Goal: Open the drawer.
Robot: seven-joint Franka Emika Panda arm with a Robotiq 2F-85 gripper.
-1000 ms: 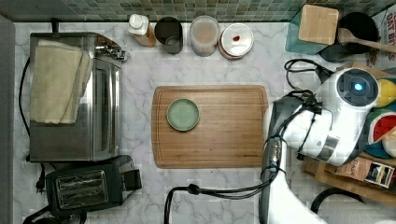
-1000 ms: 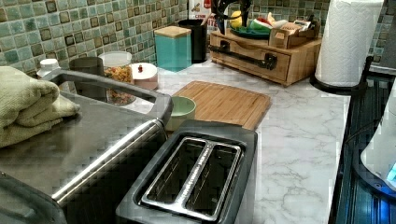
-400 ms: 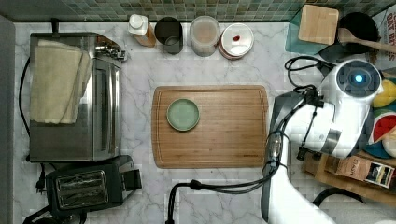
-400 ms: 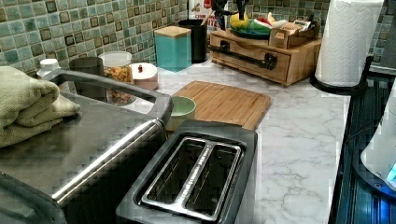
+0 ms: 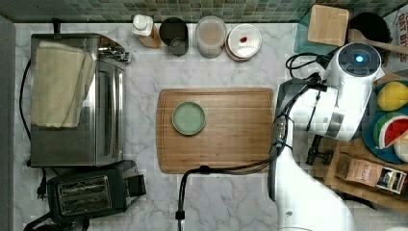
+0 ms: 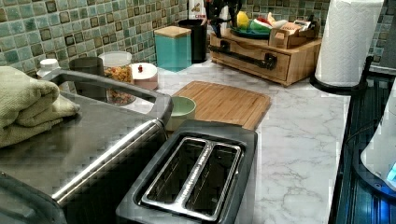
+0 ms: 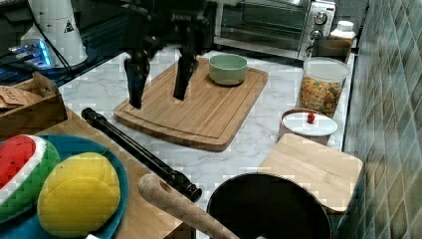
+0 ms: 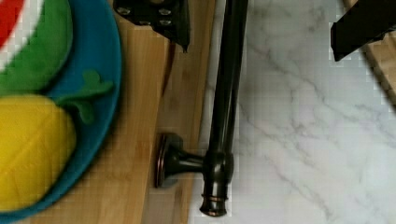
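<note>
Drawer [image 6: 252, 58] looks shut, so the pull isn't done yet. It sits at 3 o'clock on the marble bench [image 5: 231, 202] in the top view. The hand [image 7: 157, 82] hangs spread open above the round black metal bar handle [image 8: 224, 107], touching nothing. Smooth bamboo front, dark mounts.

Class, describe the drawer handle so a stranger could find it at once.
Find the wooden organiser beside the paper towel roll in the left view. On its front runs the drawer handle: a long dark metal bar, the only such bar on the counter.
</note>
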